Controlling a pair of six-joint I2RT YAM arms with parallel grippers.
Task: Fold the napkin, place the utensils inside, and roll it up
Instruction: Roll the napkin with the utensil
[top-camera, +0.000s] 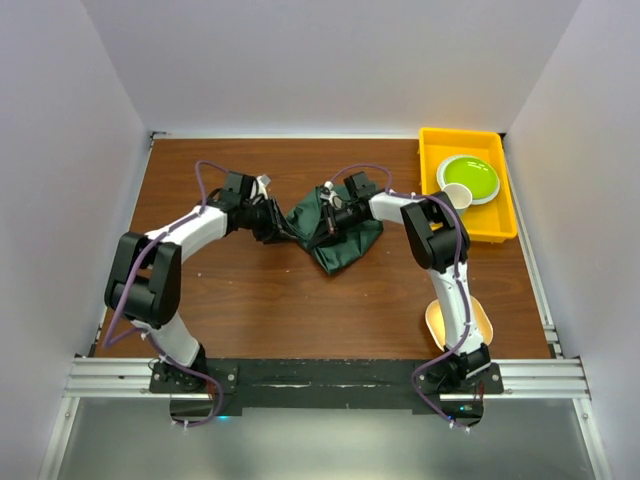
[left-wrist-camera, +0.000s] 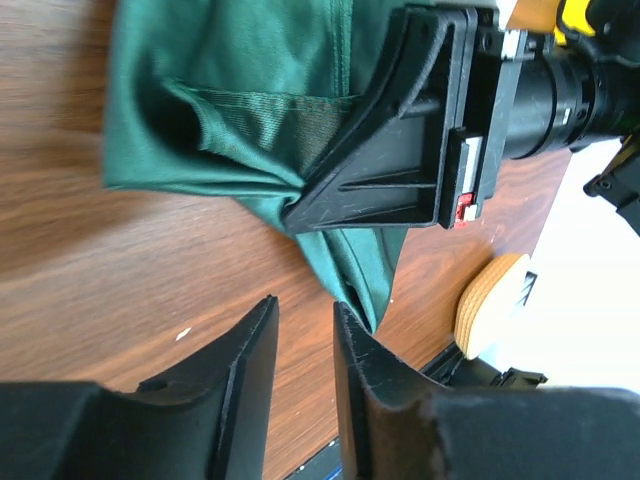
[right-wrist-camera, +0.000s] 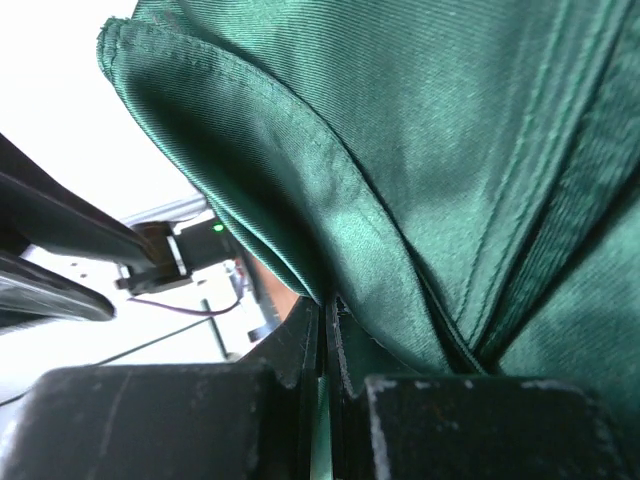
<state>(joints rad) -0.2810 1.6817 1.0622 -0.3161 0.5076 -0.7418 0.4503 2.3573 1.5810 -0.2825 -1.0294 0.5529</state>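
The dark green napkin (top-camera: 345, 245) lies bunched in the middle of the table. My right gripper (top-camera: 322, 218) is shut on a fold at its lower left part; in the right wrist view the cloth (right-wrist-camera: 450, 150) runs into the closed jaws of that gripper (right-wrist-camera: 326, 305). My left gripper (top-camera: 283, 225) is at the napkin's left edge. In the left wrist view it (left-wrist-camera: 304, 312) is a little open and empty over bare wood, with the napkin (left-wrist-camera: 250, 100) just beyond and the right gripper's fingers (left-wrist-camera: 390, 150) pinching it. The spoon is out of view.
A yellow tray (top-camera: 430, 160) at the back right holds a green plate (top-camera: 470, 178) and a white cup (top-camera: 457, 195). A pale round wooden dish (top-camera: 480, 320) lies near the right arm's base, also in the left wrist view (left-wrist-camera: 490, 300).
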